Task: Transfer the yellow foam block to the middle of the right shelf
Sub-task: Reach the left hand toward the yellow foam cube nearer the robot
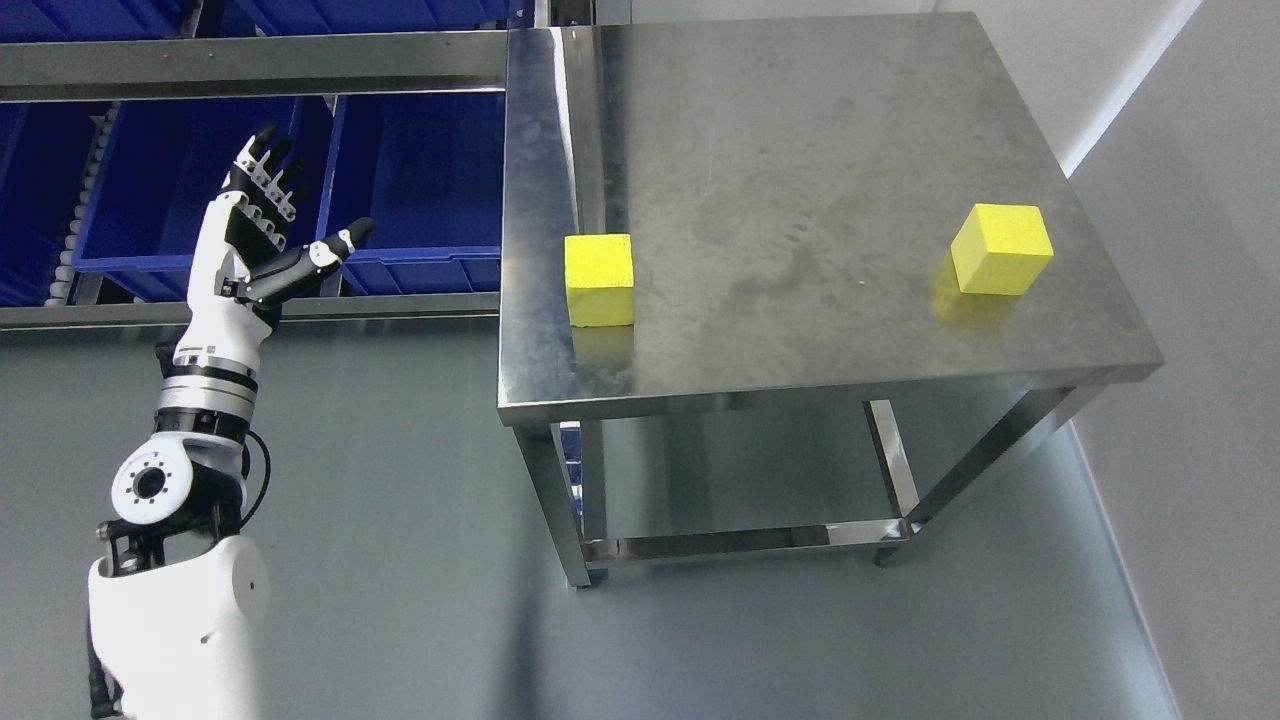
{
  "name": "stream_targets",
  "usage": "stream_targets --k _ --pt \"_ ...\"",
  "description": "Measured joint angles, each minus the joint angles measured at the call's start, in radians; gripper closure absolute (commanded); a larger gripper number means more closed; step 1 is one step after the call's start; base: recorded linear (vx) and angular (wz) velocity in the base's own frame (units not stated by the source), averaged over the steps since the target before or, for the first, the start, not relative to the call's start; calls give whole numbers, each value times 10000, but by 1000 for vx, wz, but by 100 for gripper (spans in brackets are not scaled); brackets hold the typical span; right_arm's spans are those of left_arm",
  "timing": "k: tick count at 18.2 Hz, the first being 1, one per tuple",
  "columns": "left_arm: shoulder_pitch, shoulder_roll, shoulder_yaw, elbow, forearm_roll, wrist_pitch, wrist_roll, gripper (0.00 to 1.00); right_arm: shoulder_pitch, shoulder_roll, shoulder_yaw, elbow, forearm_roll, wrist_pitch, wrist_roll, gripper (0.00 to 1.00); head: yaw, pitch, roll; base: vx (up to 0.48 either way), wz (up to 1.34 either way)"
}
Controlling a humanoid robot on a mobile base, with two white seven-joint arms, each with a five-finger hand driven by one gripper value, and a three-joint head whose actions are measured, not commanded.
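Two yellow foam blocks rest on a steel table [800, 130]. One block [599, 279] sits close to the table's left edge. The other block [1001, 249] lies near the right edge. My left hand [290, 215] is raised off to the left of the table, over the floor and in front of the blue bins. Its fingers are spread and it holds nothing. It is well apart from the nearer block. The right arm does not show.
Blue bins [410, 180] stand on a steel rack [250, 62] at the back left, behind my hand. The table has an open lower frame of bars. A light wall [1190, 300] runs along the right. Grey floor [400, 560] lies in front.
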Motion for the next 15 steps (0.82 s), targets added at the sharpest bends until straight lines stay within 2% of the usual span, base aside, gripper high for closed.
stream_targets --k 7,11,15 --pt "45 42 -60 -2 4 48 -169 0 0 0 0 0 0 0 0 0 0 0 0 0 0" --pt "-107 396 -444 52 2 -267 -1078 0 0 0 0 0 0 0 0 0 0 0 0 0 0" --pt "-615 585 -905 310 -9 -366 -1394 1 0 0 0 0 0 0 0 0 0 0 0 0 0"
